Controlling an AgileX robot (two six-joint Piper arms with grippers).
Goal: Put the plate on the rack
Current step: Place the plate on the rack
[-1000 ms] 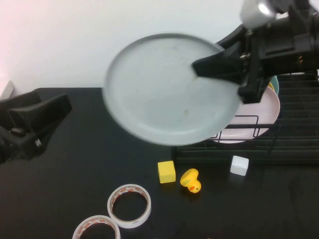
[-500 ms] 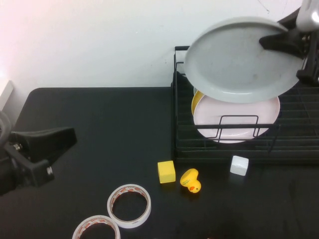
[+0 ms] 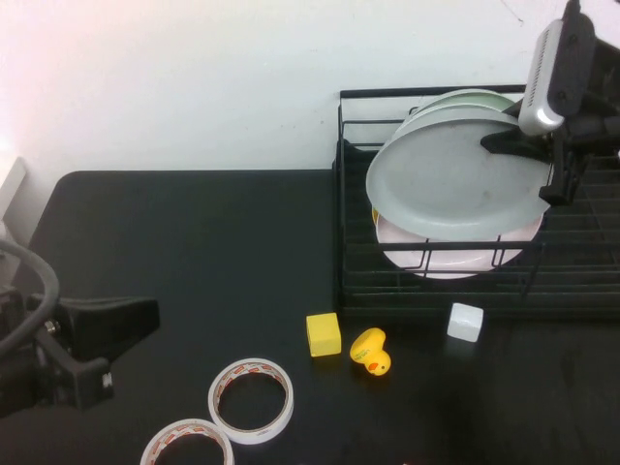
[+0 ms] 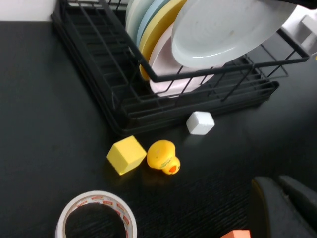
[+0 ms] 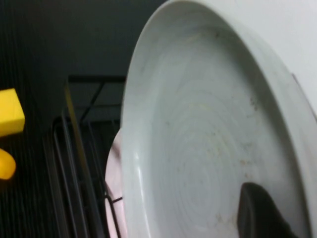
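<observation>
The pale grey plate (image 3: 446, 184) is tilted over the black wire rack (image 3: 436, 291), its lower edge down among the bars just in front of the pink plate (image 3: 455, 260). My right gripper (image 3: 499, 145) is shut on the plate's right rim, above the rack. In the right wrist view the plate (image 5: 198, 148) fills the frame, with one dark finger (image 5: 257, 213) on its face. In the left wrist view the plate (image 4: 223, 29) leans over the rack (image 4: 124, 99). My left gripper (image 3: 121, 325) is shut and empty, well above the near left of the table; it also shows in the left wrist view (image 4: 280, 198).
Yellow, pale blue and pale green plates (image 4: 143, 20) stand in the rack behind the pink one. A yellow cube (image 3: 324, 334), a yellow duck (image 3: 371, 351) and a white cube (image 3: 465, 322) lie in front of the rack. Two tape rolls (image 3: 252, 399) lie near the front edge.
My right gripper carried the grey plate from the table's middle to the right and lowered it into the rack. My left arm moved a little down and nearer.
</observation>
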